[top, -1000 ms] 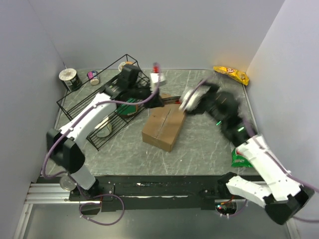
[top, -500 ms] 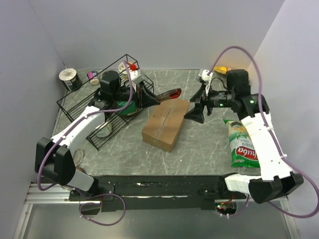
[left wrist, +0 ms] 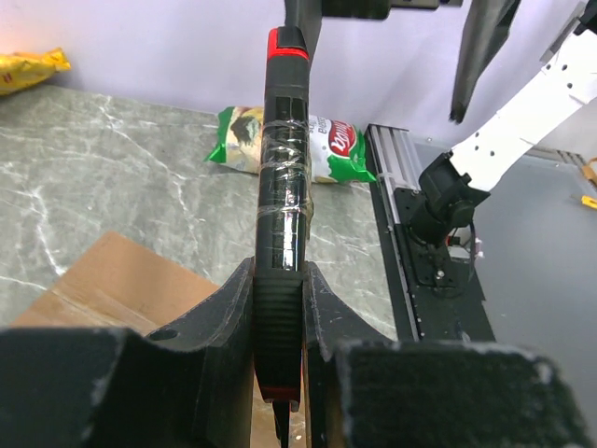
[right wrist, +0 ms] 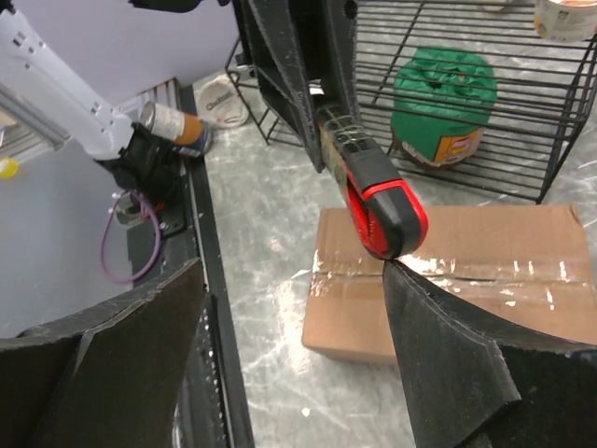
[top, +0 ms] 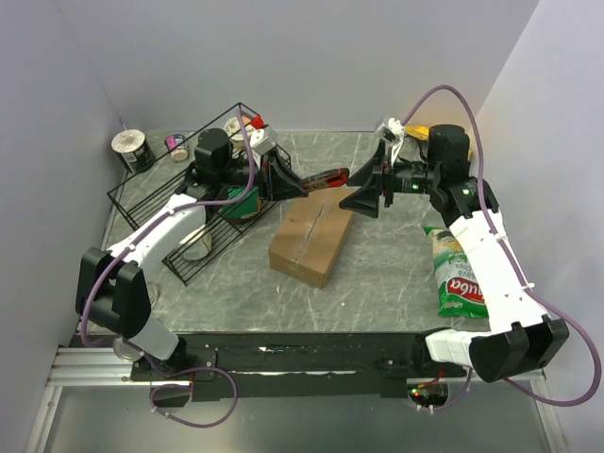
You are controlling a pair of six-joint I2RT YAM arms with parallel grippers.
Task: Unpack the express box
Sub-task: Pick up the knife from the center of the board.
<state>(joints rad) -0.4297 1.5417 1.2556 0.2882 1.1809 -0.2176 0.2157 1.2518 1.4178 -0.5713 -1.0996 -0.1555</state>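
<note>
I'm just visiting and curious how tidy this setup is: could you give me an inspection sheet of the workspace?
Surface: grey marbled table.
Job's things: express box, taped shut, mid-table; cutter held over its far end.
Clutter: wire rack, green chip bag, yellow bag, cups.
Grippers: left tool shut on the cutter; right tool open by the cutter's free end.
Cables: purple cable looping along each arm.
Surroundings: plain pale walls on three sides.

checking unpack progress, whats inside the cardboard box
Nothing inside can be seen: the express box is closed on top, with clear tape running along its centre seam. Whatever it holds is covered.
</note>
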